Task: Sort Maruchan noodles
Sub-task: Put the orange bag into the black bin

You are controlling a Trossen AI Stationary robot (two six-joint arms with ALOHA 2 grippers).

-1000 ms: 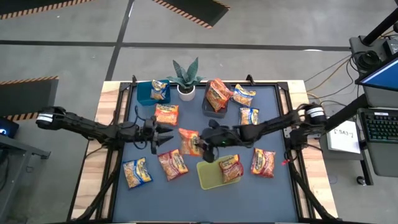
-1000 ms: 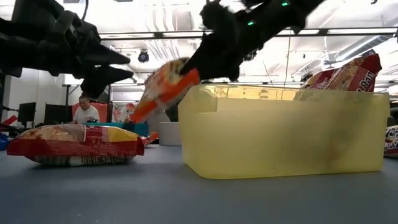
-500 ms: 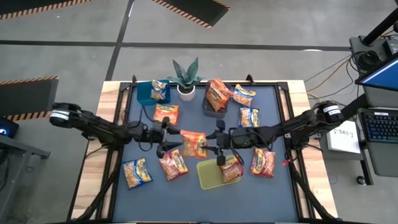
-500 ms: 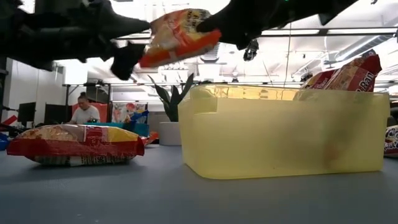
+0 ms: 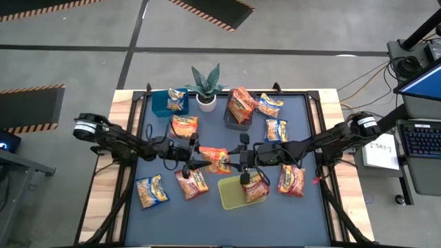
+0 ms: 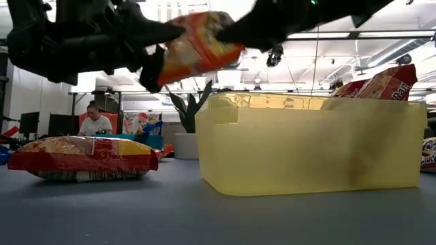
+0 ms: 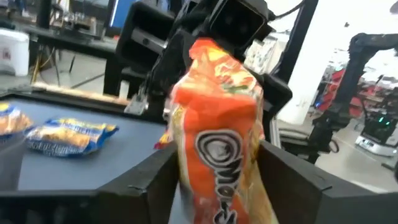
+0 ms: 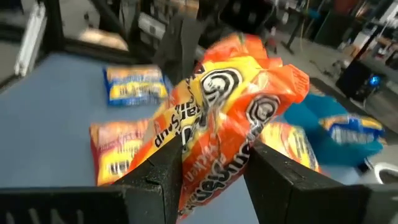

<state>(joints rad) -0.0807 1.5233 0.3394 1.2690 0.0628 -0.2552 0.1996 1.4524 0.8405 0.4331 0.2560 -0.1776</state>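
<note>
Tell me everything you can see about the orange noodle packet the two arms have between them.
The orange noodle packet is a crinkled, glossy plastic ramen pack with black swirl print and black lettering. It hangs in the air above the table, left of the yellow-green bin. The right gripper clamps one end; the left gripper has its fingers on either side of the other end.

A glossy, crinkled plastic orange packet (image 5: 216, 160) is seen between matt dark grippers; below, a translucent yellow plastic bin (image 6: 310, 143) and smooth matt bench (image 6: 136, 218).

Orange packet (image 5: 216, 160) filling the gap between both jaws, yellow-green bin (image 5: 238, 193) close below, red packet (image 5: 191, 182) beneath left jaws, bare mat (image 5: 210, 217) beyond.
</note>
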